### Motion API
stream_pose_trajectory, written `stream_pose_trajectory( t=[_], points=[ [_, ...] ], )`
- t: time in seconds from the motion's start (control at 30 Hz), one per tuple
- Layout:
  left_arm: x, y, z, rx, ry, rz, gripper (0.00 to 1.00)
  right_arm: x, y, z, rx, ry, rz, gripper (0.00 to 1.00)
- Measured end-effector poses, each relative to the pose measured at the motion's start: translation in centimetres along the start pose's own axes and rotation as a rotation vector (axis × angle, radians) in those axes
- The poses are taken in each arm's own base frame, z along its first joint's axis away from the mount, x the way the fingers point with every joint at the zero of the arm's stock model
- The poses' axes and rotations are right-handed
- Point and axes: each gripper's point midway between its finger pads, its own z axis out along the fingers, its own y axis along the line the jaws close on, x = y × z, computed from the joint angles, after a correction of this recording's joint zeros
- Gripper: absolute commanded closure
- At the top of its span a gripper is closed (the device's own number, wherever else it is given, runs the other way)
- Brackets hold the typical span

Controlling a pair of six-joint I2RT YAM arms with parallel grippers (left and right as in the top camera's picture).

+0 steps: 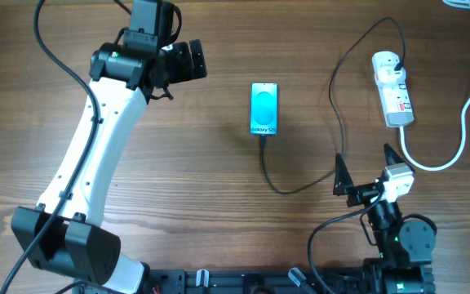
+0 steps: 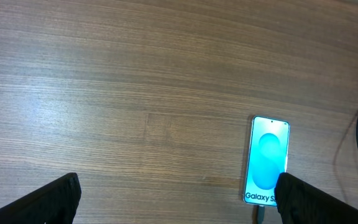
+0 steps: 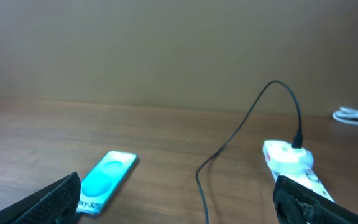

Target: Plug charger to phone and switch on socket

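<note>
The phone (image 1: 264, 109) lies flat mid-table with its cyan screen up; it also shows in the left wrist view (image 2: 266, 160) and the right wrist view (image 3: 107, 172). The thin black charger cable (image 1: 300, 186) has its connector in the phone's bottom edge and curves right and up to the white socket strip (image 1: 392, 99), also seen in the right wrist view (image 3: 288, 160). My left gripper (image 1: 188, 60) is open and empty, above the table left of the phone. My right gripper (image 1: 365, 173) is open and empty near the front right, below the socket.
A thicker white cable (image 1: 462, 122) loops from the socket's near end toward the right table edge and back corner. My left arm's white body (image 1: 96, 155) stretches across the left side of the wooden table.
</note>
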Motion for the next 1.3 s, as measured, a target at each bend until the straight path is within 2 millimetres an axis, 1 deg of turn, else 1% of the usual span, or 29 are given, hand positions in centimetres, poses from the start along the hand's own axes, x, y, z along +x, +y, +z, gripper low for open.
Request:
stream_pose_trajectory(
  t=[0.17, 0.8, 0.87, 0.9, 1.0, 1.07, 1.1, 1.13, 1.17, 1.23, 1.3],
  points=[
    [0.0, 0.0, 0.0, 0.0, 0.0, 0.0, 0.0, 0.4, -0.5, 0.0, 0.029, 0.007, 0.001, 0.0],
    [0.0, 0.0, 0.0, 0.0, 0.0, 0.0, 0.0, 0.4, -0.5, 0.0, 0.031, 0.007, 0.001, 0.0],
    [0.3, 0.2, 0.0, -0.006, 0.014, 0.001, 0.0, 0.4, -0.5, 0.0, 0.031, 0.007, 0.001, 0.0],
    [1.3, 0.6, 0.0, -0.026, 0.054, 0.004, 0.0, 0.3, -0.6, 0.0, 0.033, 0.006, 0.001, 0.0],
    [2.2, 1.4, 0.0, -0.065, 0.084, 0.007, 0.0, 0.3, -0.6, 0.0, 0.034, 0.006, 0.001, 0.0],
    [2.7, 2.2, 0.4, -0.094, 0.098, 0.007, 0.0, 0.3, -0.6, 0.0, 0.034, 0.006, 0.001, 0.0],
    [3.2, 2.8, 0.5, -0.111, 0.116, 0.008, 0.0, 0.3, -0.6, 0.0, 0.034, 0.006, 0.001, 0.01],
    [4.4, 3.9, 0.4, -0.148, 0.167, 0.013, 0.0, 0.3, -0.6, 0.0, 0.034, 0.006, 0.001, 0.0],
    [4.8, 4.9, 0.4, -0.176, 0.189, 0.008, 0.0, 0.3, -0.6, 0.0, 0.034, 0.006, 0.001, 0.0],
    [4.6, 5.7, 0.4, -0.195, 0.184, 0.0, 0.0, 0.3, -0.6, 0.0, 0.034, 0.006, 0.001, 0.0],
    [4.3, 5.9, 0.5, -0.198, 0.173, 0.002, 0.0, 0.3, -0.6, 0.0, 0.034, 0.006, 0.001, 0.0]
  ],
)
